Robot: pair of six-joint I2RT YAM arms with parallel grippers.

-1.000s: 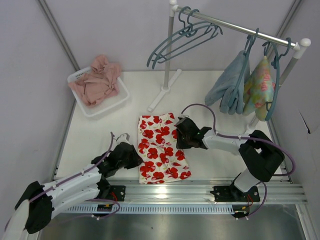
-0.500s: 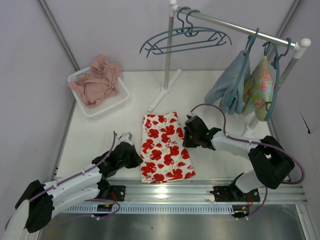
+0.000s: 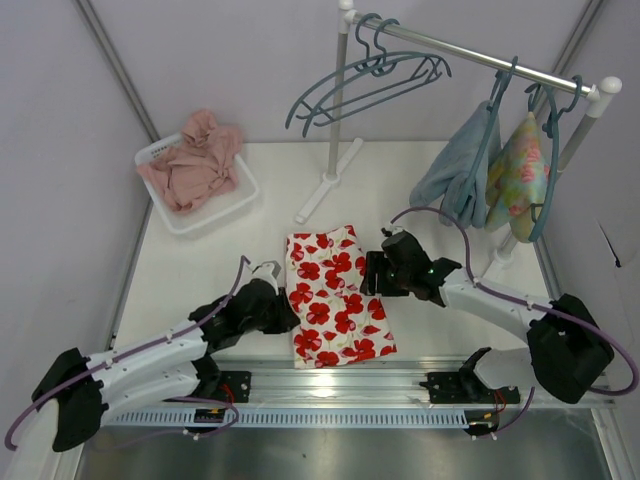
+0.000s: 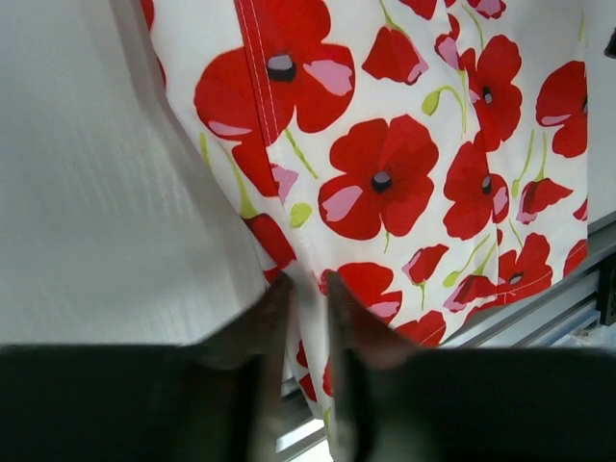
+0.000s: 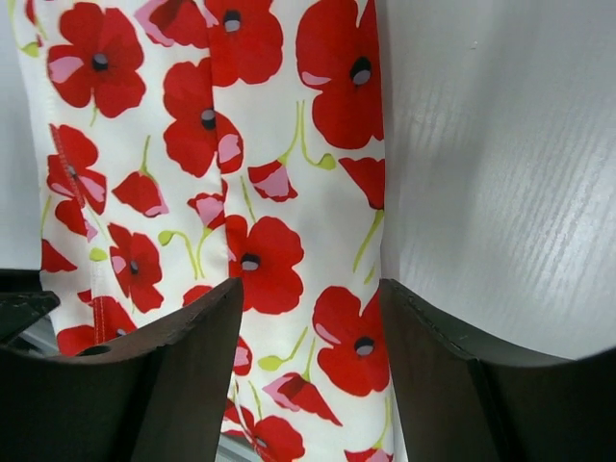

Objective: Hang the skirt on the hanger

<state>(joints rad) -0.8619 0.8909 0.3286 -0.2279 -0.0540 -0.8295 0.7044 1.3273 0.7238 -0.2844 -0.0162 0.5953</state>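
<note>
Skirt point(image 3: 338, 305), white with red flowers, lies flat on the table point(image 3: 200, 270) in the lower middle of the overhead view, between the two arms. The left claw point(image 3: 284, 308) sits at the skirt's left edge. Its wrist view shows the fingers point(image 4: 258, 385) slightly parted over the fabric edge, not pinching it. The right claw point(image 3: 373, 272) hovers over the skirt's right edge, spread wide and gripping nothing. The teal hanger point(image 3: 371, 68) hangs on the rail point(image 3: 470, 58) at upper middle, well apart from the skirt. To do this step well, each claw should probably close on its edge level with the other, so both can lift evenly and keep the cloth taut.
</note>
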